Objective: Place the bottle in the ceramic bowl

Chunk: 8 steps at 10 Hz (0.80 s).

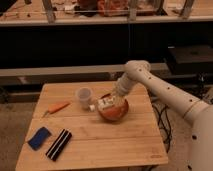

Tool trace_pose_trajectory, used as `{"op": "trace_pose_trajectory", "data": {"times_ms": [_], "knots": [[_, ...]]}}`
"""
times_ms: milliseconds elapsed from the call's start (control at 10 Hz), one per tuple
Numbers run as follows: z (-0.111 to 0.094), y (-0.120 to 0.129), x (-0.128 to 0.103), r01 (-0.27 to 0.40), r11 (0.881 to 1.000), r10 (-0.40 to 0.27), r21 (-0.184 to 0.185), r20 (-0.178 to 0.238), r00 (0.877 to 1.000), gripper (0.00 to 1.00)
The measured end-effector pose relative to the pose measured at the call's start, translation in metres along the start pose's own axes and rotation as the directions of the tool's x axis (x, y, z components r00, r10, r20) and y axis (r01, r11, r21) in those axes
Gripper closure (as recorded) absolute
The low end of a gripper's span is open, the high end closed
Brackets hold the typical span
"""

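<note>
While bottle (103, 104) sideways, jaws over bowl (116, 114)

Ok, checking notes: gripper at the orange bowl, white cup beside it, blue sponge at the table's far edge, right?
No: camera view shows the blue sponge at the table's near edge; gripper at the orange bowl, white cup beside it.

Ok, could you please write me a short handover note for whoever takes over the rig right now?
Gripper: low over the cup-side rim of the ceramic bowl, right at the bottle.
Bottle: at that rim, near the cup; I cannot tell whether it rests inside.
Done: bottle is at the bowl.
Left: confirm it sits inside, release it, then lift the arm away.
</note>
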Motion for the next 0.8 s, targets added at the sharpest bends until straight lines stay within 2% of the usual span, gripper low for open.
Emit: {"op": "trace_pose_trajectory", "data": {"times_ms": [800], "knots": [[-0.0003, -0.0035, 0.0033, -0.014, 1.000, 0.014, -0.008, 0.001, 1.000, 0.91]]}}
